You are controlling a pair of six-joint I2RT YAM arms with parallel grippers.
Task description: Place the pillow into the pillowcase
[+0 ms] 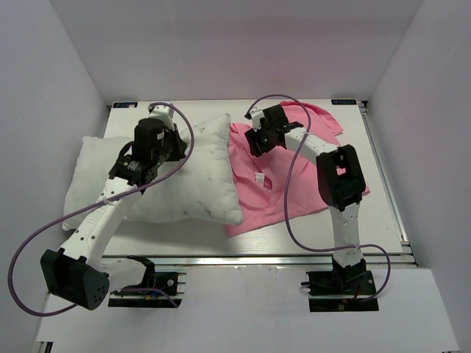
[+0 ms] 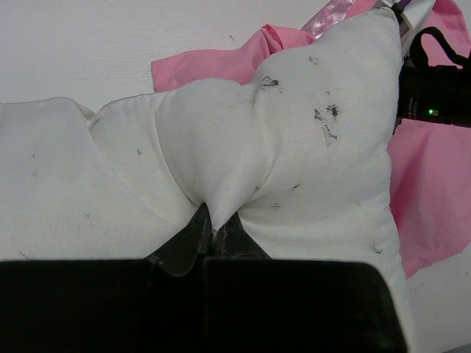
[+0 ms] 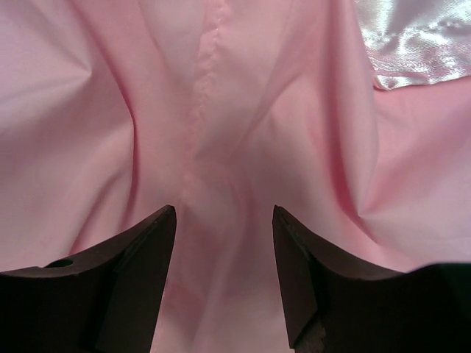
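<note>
The white pillow [image 1: 195,173] lies on the left half of the table, its right edge over the pink pillowcase [image 1: 294,184]. My left gripper [image 1: 151,158] is over the pillow's middle and shut on a pinched fold of the pillow [image 2: 294,147]; in the left wrist view the gripper [image 2: 215,224] holds a peak of white fabric. My right gripper [image 1: 257,143] is open just above the pillowcase's left upper part. In the right wrist view it [image 3: 224,217] straddles wrinkled matte pink fabric [image 3: 221,110], with a shiny satin patch [image 3: 419,40] at the top right.
A small white label [image 1: 260,179] lies on the pillowcase. White walls enclose the table on the left, back and right. The table's front rail [image 1: 257,257] runs along the near edge. Purple cables loop off both arms.
</note>
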